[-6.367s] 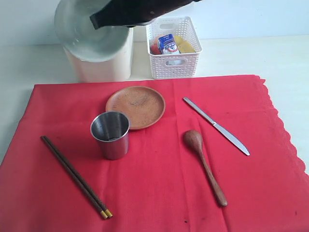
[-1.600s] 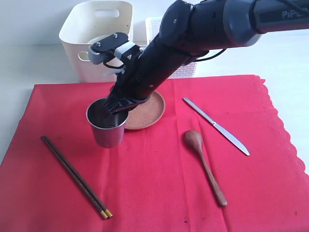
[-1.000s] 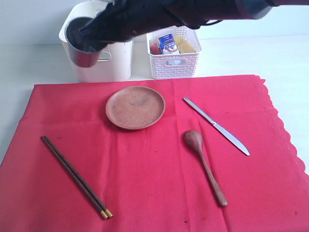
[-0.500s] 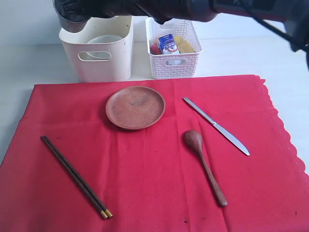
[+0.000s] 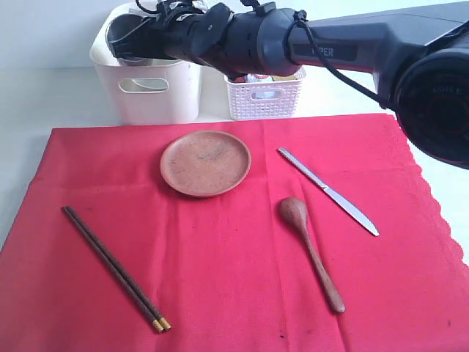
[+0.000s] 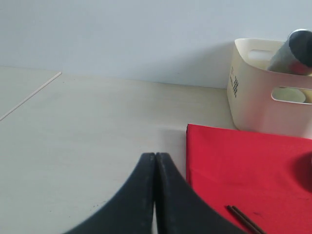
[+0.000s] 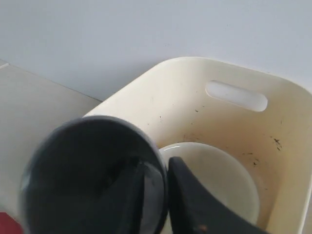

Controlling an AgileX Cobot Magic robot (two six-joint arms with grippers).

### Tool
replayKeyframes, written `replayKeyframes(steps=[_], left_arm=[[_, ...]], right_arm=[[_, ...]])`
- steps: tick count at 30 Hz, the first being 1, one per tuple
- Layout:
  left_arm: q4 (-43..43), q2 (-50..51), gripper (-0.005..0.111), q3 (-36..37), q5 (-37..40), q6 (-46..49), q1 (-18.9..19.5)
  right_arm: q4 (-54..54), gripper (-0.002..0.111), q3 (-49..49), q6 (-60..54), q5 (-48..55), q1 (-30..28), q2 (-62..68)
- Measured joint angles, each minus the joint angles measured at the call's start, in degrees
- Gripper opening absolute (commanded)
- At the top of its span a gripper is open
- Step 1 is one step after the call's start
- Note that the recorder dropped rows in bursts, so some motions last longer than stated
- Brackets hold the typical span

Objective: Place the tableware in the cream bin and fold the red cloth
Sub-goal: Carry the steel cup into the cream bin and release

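Now that the steel cup point(image 5: 122, 39) has left the red cloth point(image 5: 234, 293) and hangs over the cream bin point(image 5: 157, 99) at the worktop's point(image 5: 366, 88) far edge, only release remains. The left gripper point(image 6: 155, 158) is clenched, empty. The right gripper point(image 7: 156, 165) pinches the cup's rim (pale bowl point(image 7: 219, 180) already inside).

1 steel cup point(image 5: 122, 39), 1 brown clay plate point(image 5: 205, 163), 1 pale bowl point(image 7: 214, 180), 1 steel table knife point(image 5: 327, 191), 1 wooden spoon point(image 5: 311, 253), 2 dark chopsticks with yellow tips point(image 5: 113, 268), 1 red cloth point(image 5: 234, 293), 1 cream bin point(image 5: 157, 99), 1 white lattice basket point(image 5: 265, 103), 7 tableware pieces counting each stick
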Motion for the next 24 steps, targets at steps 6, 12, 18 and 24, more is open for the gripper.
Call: replayKeyframes(steps=[6,12,18,24], left_arm=[[0.0,0.0,0.002,0.0,0.0,0.0,0.0],[0.0,0.0,0.002,0.0,0.0,0.0,0.0],[0.0,0.0,0.002,0.0,0.0,0.0,0.0],[0.0,0.0,0.002,0.0,0.0,0.0,0.0]], right_arm=[[0.0,0.057,0.0,0.0,-0.4,0.0,0.0],[0.1,0.059,0.0,0.0,3.2,0.0,-0.5],[-0.3,0.057,0.0,0.0,12.2,0.0,-5.3],[-9.8,0.053,0.0,0.0,22.9,0.0,-12.7]])
